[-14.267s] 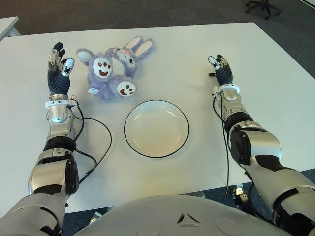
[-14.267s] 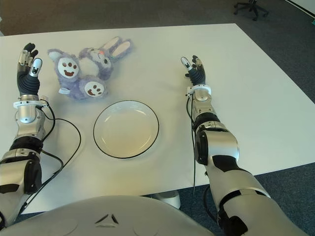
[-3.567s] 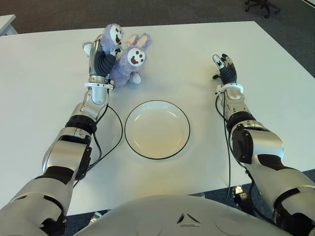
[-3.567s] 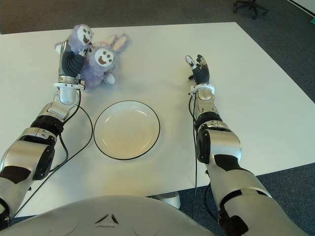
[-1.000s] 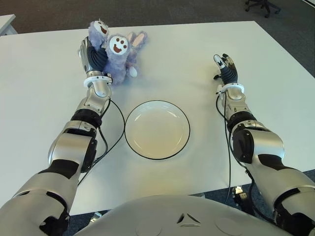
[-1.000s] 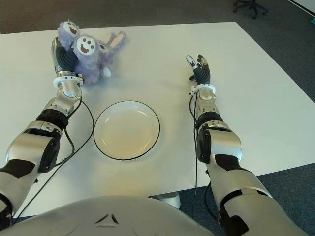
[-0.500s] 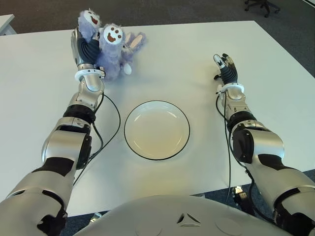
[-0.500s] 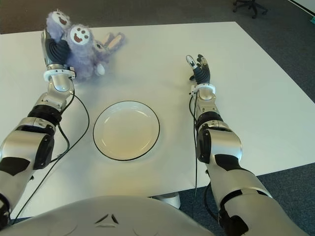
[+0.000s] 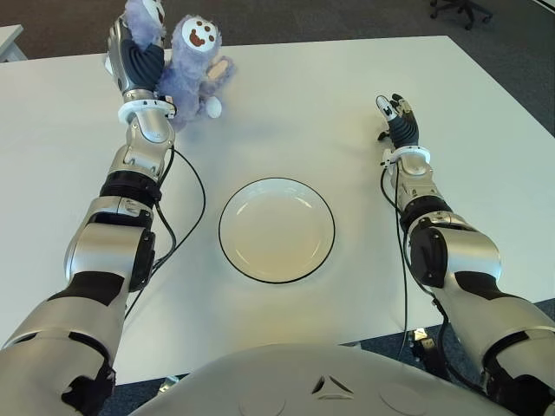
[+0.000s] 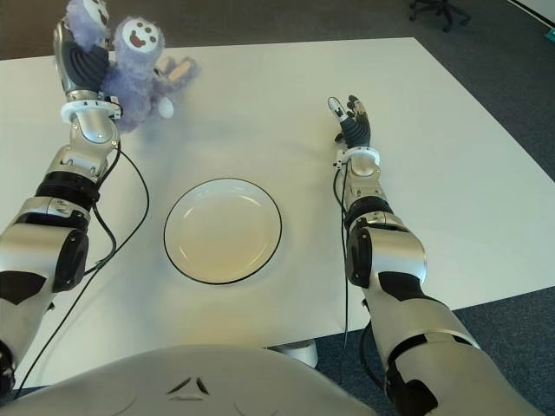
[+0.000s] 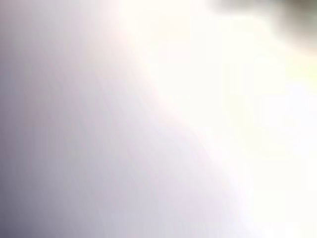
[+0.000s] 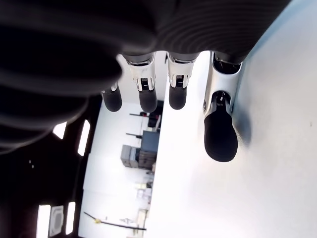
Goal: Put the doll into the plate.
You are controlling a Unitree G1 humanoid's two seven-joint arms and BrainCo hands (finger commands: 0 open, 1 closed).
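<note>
Left hand (image 9: 139, 62) is raised over the far left part of the white table (image 9: 486, 165), its dark fingers (image 10: 82, 61) wrapped round the purple plush doll (image 9: 186, 65). That doll sits against the hand's right side, two round white paw pads with brown smiling marks turned up, one above the fingers and one just beside them, a pink-lined ear trailing away from the hand. Its own wrist view is filled with pale blur and shows nothing of the grip. Well nearer the robot than this hand, and to its right, lies the round white plate (image 9: 260, 260) with a dark rim, holding nothing. Right hand (image 9: 397, 126) shows far off to the plate's right, fingers straight and spread, gripping nothing.
</note>
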